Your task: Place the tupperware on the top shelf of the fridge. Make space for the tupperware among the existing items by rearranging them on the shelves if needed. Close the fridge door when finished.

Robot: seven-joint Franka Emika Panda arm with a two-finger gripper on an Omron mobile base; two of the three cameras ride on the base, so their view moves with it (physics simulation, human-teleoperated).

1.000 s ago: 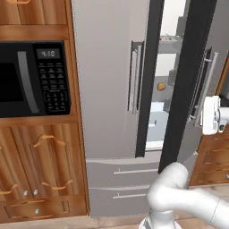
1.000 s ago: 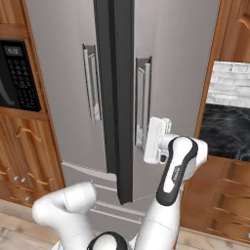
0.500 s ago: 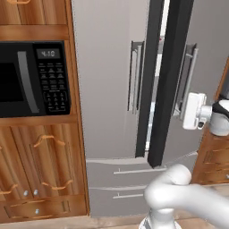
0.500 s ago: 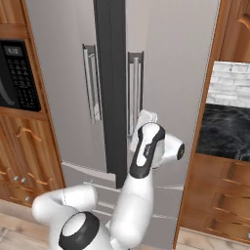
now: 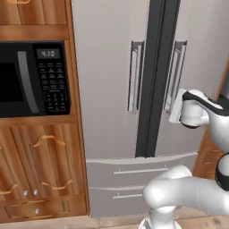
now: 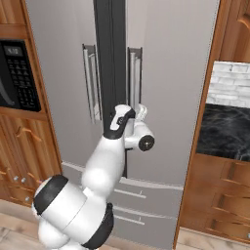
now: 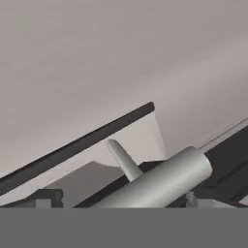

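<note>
Fridge (image 5: 112, 98) stands tall and upright between the wooden cabinets, its long axis vertical, and its grey front faces the cameras. The fridge door (image 5: 197, 67) on the right side is almost shut against its twin; a dark vertical band runs between the two panels from top to bottom. In the left base view the edge of this door looks still a little in front of the other one. Each door has one silver bar handle (image 5: 175, 76), upright, and the two handles stand just beside the dark band, one on each side. Two drawers lie horizontally under the doors.

The gripper (image 5: 174, 106) is at the front of the right door, just beside the lower end of its handle, and the white wrist is level with it. In the right base view the hand (image 6: 138, 114) is pressed close to the same panel. In the hand view the silver handle (image 7: 160, 181) crosses the bottom very near, lying diagonally, with the grey door surface behind it. The fingers are spread wide apart and the door handle is between them.

A black microwave (image 5: 31, 78) sits in the cabinet to the left of the fridge.
</note>
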